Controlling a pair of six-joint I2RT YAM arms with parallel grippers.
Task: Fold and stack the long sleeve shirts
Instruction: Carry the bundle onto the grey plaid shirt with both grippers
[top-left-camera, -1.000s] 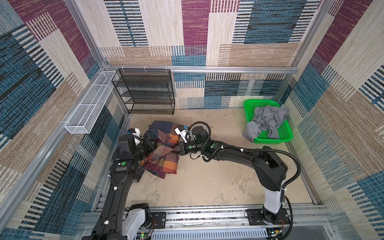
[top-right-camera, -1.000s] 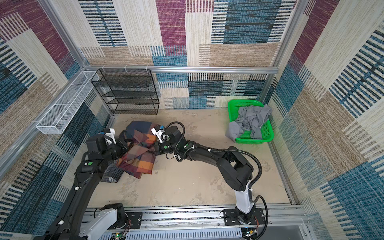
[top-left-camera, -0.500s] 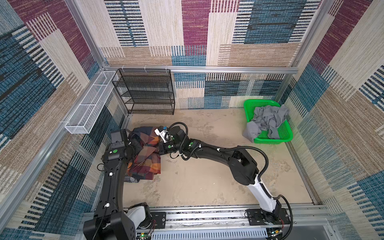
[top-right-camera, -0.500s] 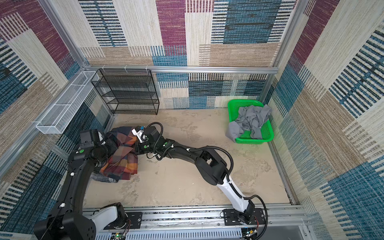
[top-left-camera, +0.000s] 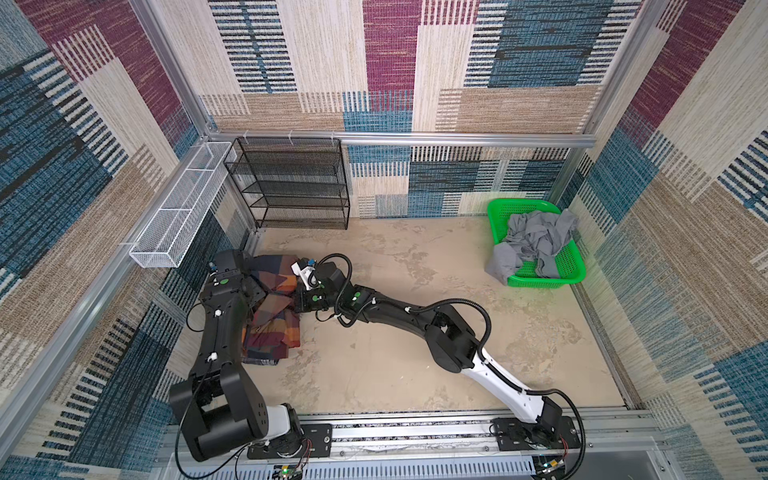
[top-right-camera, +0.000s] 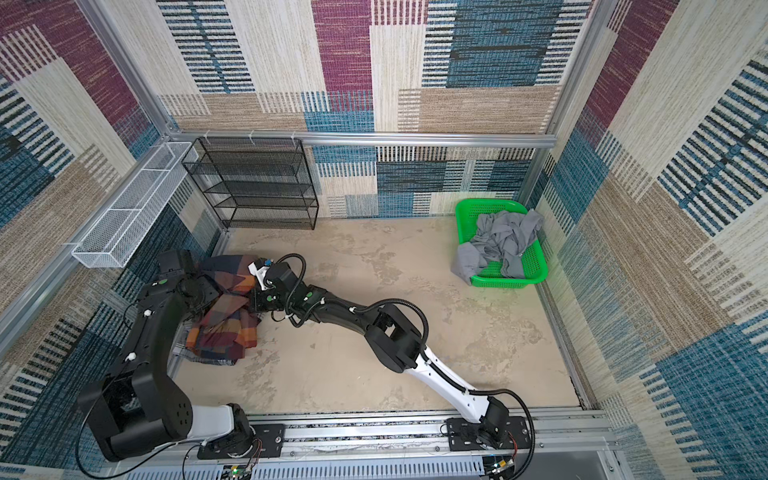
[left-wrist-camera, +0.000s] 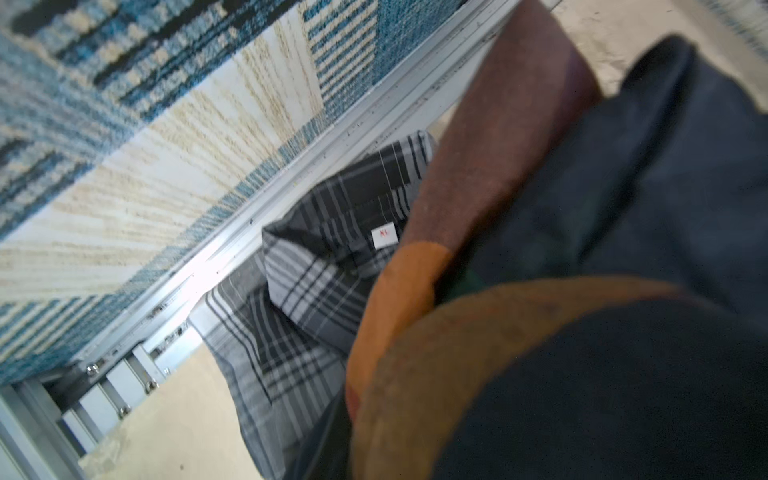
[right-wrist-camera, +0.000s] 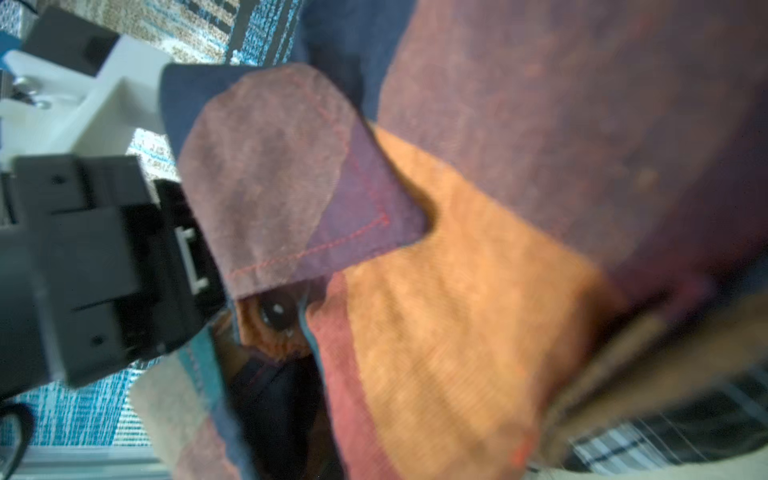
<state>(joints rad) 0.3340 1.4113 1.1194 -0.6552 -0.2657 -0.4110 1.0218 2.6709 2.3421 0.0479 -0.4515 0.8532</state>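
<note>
The large long sleeve shirt (top-left-camera: 272, 328) in navy, orange and red checks hangs bunched between my two grippers at the table's left edge in both top views (top-right-camera: 224, 328). My left gripper (top-left-camera: 254, 289) and right gripper (top-left-camera: 297, 297) are both buried in its upper folds, shut on the cloth, with their jaws hidden. Its fabric covers about the right half of the left wrist view (left-wrist-camera: 582, 208) and fills the right wrist view (right-wrist-camera: 457, 291). The smaller grey-black-white plaid shirt (left-wrist-camera: 307, 282) lies flat underneath against the wall rail, and its edge peeks out in a top view (top-right-camera: 185, 353).
The left wall and its aluminium rail (left-wrist-camera: 291, 166) are right beside the shirts. A black mesh shelf (top-left-camera: 291, 183) stands at the back left, with a white wire basket (top-left-camera: 183, 208) on the wall. A green basket (top-left-camera: 575, 266) of grey clothes sits at the back right.
Both grippers have carried the colourful shirt leftward to the wall, over the grey plaid shirt. The right arm has stretched further across the table, and the left arm has pulled back.
</note>
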